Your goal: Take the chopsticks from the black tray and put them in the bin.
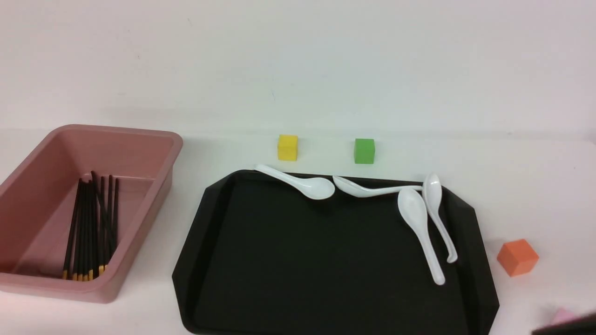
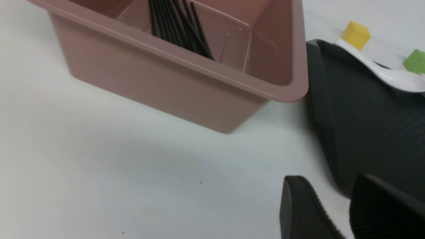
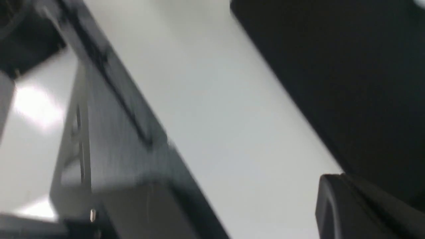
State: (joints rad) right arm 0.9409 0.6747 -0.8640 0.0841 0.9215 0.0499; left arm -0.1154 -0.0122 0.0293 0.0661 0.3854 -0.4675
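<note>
In the front view, the chopsticks (image 1: pixel 91 223) lie bundled inside the pink bin (image 1: pixel 153 195), yellow tips toward the near wall. The bin stands at 9 o'clock from the black tray (image 1: pixel 302 260), just beside it. On the tray you see only four white soup spoons (image 1: pixel 419 223), spread from 12 to 3 o'clock along its far and right parts; no chopstick shows anywhere on its dark floor. A yellow cube (image 1: pixel 287 147) and a green cube (image 1: pixel 364 150) sit beyond the tray at 12 o'clock, and an orange cube (image 1: pixel 518 257) sits off its 3 o'clock edge.

From the left wrist, the same black sticks rest in the bin, and one spoon (image 2: pixel 391 74) lies on the tray's rim. The left gripper (image 2: pixel 332 199) hangs over the table beside the tray's corner, its pads parted and empty.

The right wrist picture is blurred: you see a slab of tray, bare table and one finger of the right gripper (image 3: pixel 365 212). That pincer is closed.

Judging by this, the moving looks finished, with nothing left to carry.
</note>
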